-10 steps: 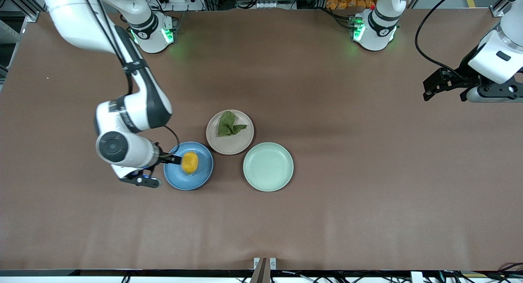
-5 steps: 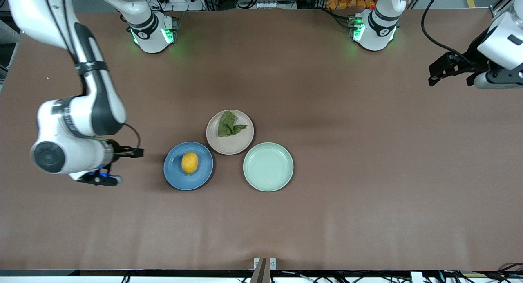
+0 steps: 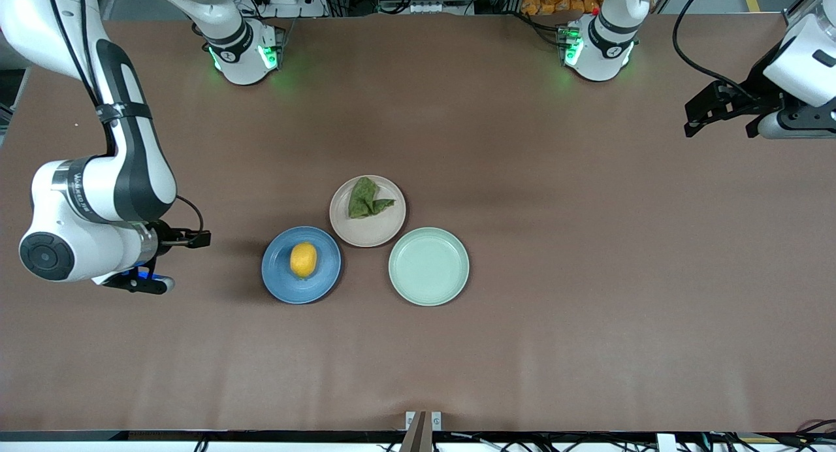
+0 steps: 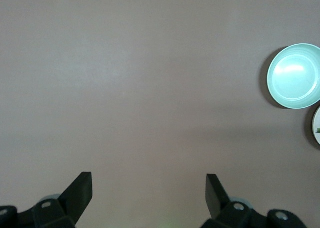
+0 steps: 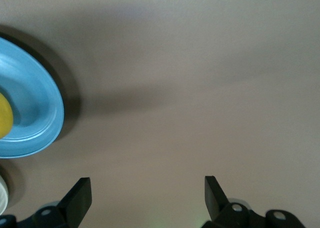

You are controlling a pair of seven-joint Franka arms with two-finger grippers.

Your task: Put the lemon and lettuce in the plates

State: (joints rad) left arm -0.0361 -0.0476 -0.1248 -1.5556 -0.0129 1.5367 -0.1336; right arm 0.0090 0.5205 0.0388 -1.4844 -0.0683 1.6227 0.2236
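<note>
Right gripper (image 3: 196,238): mine, jaws spread wide and empty, over bare table toward the right arm's end, clear of the blue plate (image 3: 301,264). Left gripper (image 3: 693,121): likewise wide and empty, waiting over its own table end. Lemon (image 3: 304,259): lying in the blue plate. Lettuce (image 3: 367,198): on the beige-pink plate (image 3: 368,211), mid-table. Mint green plate (image 3: 428,266): vacant, unneeded. Both items look delivered, so I judge nothing needs gripping.

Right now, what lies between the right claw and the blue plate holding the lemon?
Only bare brown table, seen in the front view: the open right claw hangs beside the round blue plate holding the yellow lemon.
</note>
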